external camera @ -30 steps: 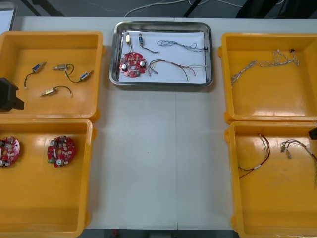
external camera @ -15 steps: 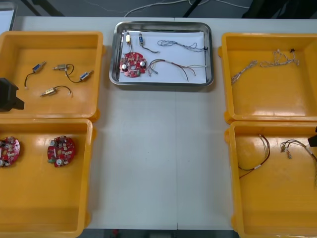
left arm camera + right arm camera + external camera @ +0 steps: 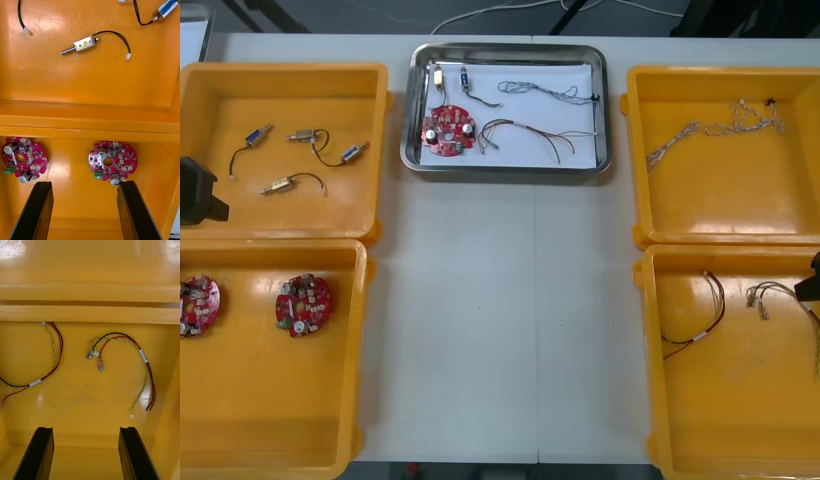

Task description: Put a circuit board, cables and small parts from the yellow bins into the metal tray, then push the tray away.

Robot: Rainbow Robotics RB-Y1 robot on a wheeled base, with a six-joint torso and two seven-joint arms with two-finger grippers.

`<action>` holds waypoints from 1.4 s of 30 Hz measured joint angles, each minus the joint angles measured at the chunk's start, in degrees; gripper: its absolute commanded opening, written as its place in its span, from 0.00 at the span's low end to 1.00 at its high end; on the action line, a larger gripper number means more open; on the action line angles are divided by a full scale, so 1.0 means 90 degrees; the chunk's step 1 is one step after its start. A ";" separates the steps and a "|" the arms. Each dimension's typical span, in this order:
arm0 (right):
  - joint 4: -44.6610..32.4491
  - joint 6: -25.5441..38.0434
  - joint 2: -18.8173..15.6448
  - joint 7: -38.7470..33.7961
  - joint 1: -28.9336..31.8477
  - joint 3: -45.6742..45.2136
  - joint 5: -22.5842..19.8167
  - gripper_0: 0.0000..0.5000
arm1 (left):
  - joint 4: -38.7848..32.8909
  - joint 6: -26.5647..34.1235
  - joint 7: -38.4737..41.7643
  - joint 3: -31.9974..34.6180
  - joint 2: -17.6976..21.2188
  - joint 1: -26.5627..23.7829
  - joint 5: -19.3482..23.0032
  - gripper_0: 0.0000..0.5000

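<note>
Metal tray (image 3: pixel 507 169), front view: far table centre, holding circuit board (image 3: pixel 449 131), cables (image 3: pixel 552 93); rigid, probably slides readily; push near rim, centred.
Right wrist view: right gripper (image 3: pixel 85 429) spread over bin cables (image 3: pixel 143 355).
Left wrist view: left gripper (image 3: pixel 84 183) spread over spare boards (image 3: pixel 112 162).

Beyond the pale table's (image 3: pixel 500 330) far edge, a white cord (image 3: pixel 480 12) snakes across dark floor (image 3: pixel 330 15).

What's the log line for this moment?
tray: board, cables, parts loaded | left end effector: open, by boards bin | right end effector: open, by cables bin
</note>
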 measured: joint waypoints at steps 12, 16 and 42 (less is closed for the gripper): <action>0.0057 0.0000 0.0063 -0.0066 0.0011 0.0000 0.0196 1.00 | 0.0000 0.0000 0.0000 0.0000 0.0000 0.0000 0.0000 1.00; 0.0064 0.0000 0.0063 -0.0066 0.0029 0.0000 0.0196 1.00 | 0.0000 0.0000 0.0000 0.0000 0.0000 0.0000 0.0000 1.00; 0.0079 0.0000 0.0064 -0.0066 0.0039 0.0000 0.0196 1.00 | 0.0000 0.0000 0.0000 0.0000 0.0000 0.0000 0.0000 1.00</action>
